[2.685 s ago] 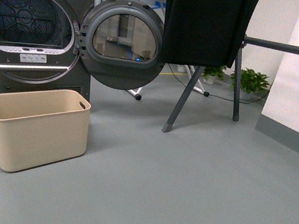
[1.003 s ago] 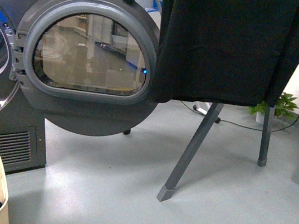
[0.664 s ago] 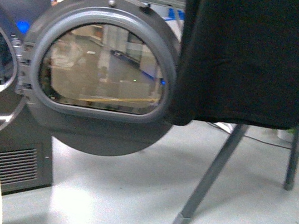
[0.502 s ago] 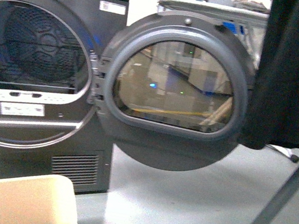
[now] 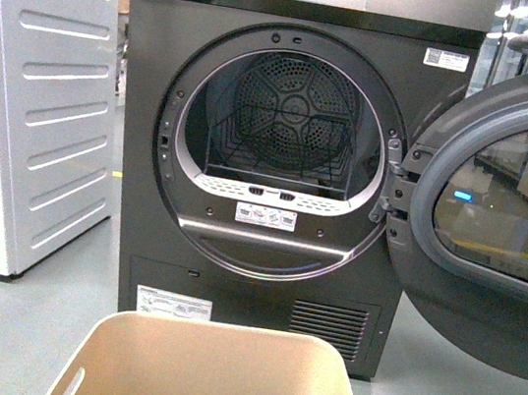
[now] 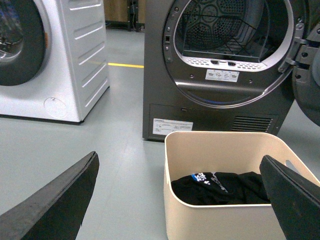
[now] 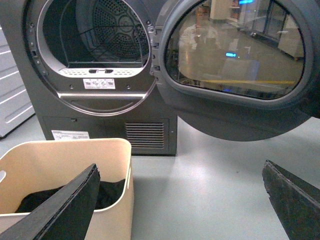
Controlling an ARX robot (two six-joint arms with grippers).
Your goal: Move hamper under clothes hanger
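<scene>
Both the left hand (image 6: 177, 157) and right hand (image 7: 180, 166) gape wide, empty. We have turned from the clothes hanger, now out of view, to face the hamper (image 5: 211, 354) on the floor before the dryer (image 5: 230, 292), so grasping likely comes next.

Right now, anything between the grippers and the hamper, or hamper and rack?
Nothing shows between the open left gripper or right gripper and the hamper. The rack is out of view, so that path is unknown; the open dryer door juts out on the right.
</scene>
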